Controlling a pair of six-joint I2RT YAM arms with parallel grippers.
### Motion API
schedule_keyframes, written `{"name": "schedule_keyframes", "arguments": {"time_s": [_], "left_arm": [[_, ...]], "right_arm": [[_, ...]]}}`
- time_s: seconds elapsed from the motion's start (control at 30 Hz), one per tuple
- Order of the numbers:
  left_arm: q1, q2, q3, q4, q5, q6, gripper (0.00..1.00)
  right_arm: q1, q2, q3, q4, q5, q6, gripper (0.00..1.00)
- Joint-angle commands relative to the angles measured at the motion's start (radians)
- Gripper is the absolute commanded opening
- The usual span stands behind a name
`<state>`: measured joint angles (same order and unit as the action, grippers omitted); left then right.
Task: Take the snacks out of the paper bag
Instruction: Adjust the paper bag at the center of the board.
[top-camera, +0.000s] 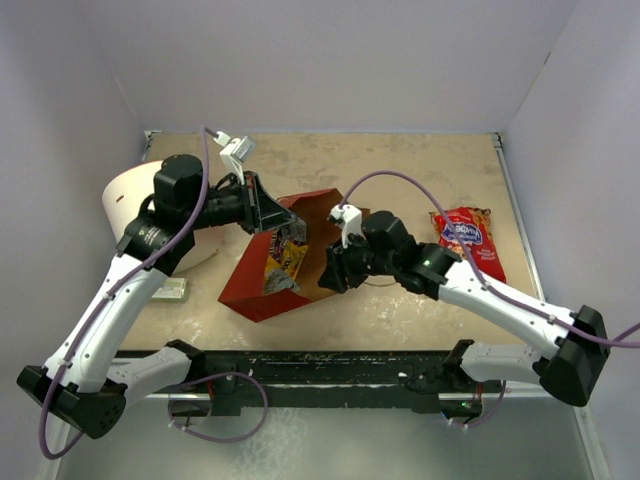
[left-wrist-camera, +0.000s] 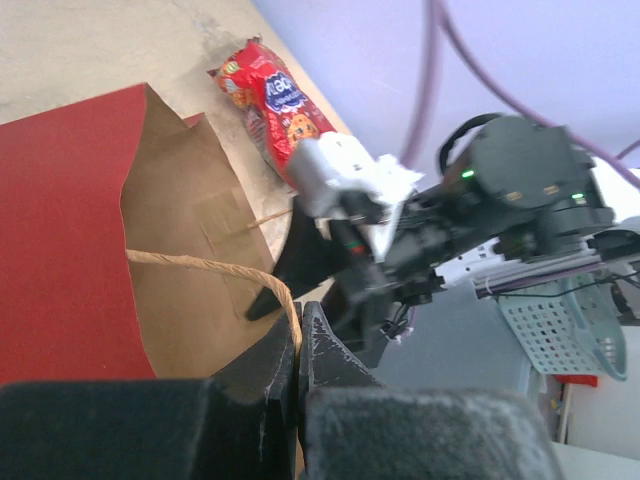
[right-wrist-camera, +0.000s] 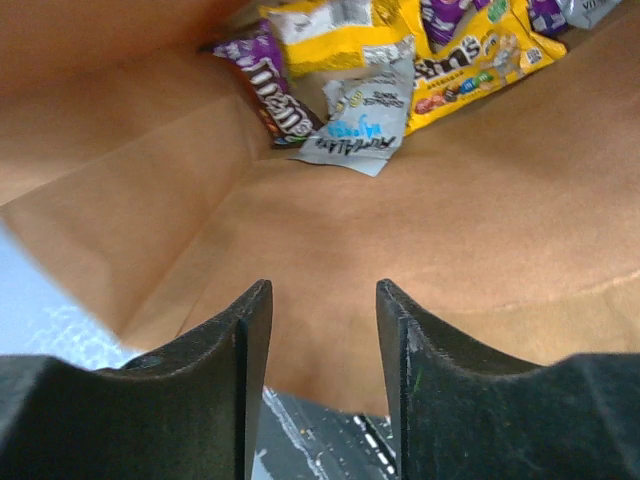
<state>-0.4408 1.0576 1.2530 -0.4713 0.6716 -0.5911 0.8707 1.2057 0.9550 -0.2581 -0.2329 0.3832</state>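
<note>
Held tilted by its handle near the middle of the table, the paper bag (top-camera: 250, 288) has its long axis running from its closed end at the near left to its open mouth at the far right, and the mouth faces the right arm. The left gripper (left-wrist-camera: 300, 350) is pinched tight on the bag's string handle (left-wrist-camera: 200, 266), lifting the upper lip. The right gripper (right-wrist-camera: 322, 292) sits just inside the mouth, fingers parted with nothing between them.

Deep in the bag lie a yellow candy pack (right-wrist-camera: 470, 60), a purple pack (right-wrist-camera: 262, 72) and a light-blue pack (right-wrist-camera: 360, 125), overlapping in a loose heap. They look light, soft and crinkly, with slick film that probably slides on the paper. A free corner or crimped end seam seems the safest hold, and the light-blue pack's near edge lies closest to the fingers.

The red cookie bag (top-camera: 468, 240) already rests flat on the table, well apart to the right, its length running far to near.
</note>
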Motion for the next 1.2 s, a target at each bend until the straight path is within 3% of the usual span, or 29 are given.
{"name": "schedule_keyframes", "arguments": {"time_s": [0.0,0.2,0.37,0.53,0.67,0.77,0.9,1.17], "left_arm": [[-0.007,-0.020,-0.011,0.095,0.012,-0.075,0.00],[-0.007,0.084,0.098,0.181,-0.135,-0.067,0.00],[-0.004,0.223,0.307,0.134,-0.213,0.069,0.00],[-0.003,0.359,0.504,0.056,-0.165,0.217,0.00],[-0.004,0.400,0.550,0.031,-0.067,0.282,0.00],[-0.005,0.381,0.500,0.034,-0.003,0.284,0.00],[-0.009,0.262,0.249,0.145,0.075,0.142,0.00],[-0.009,0.019,-0.050,0.114,0.044,-0.024,0.00]], "right_arm": [[0.026,0.040,-0.011,0.160,0.078,0.001,0.42],[0.125,0.093,-0.009,0.242,0.117,0.056,0.41],[0.168,0.139,-0.012,0.319,0.130,0.130,0.41],[0.210,0.207,0.041,0.343,0.180,0.145,0.42],[0.212,0.264,0.096,0.382,0.169,0.145,0.42],[0.213,0.314,0.132,0.392,0.174,0.137,0.44],[0.213,0.349,0.141,0.382,0.181,0.155,0.48],[0.213,0.154,-0.035,0.273,0.290,0.174,0.58]]}}
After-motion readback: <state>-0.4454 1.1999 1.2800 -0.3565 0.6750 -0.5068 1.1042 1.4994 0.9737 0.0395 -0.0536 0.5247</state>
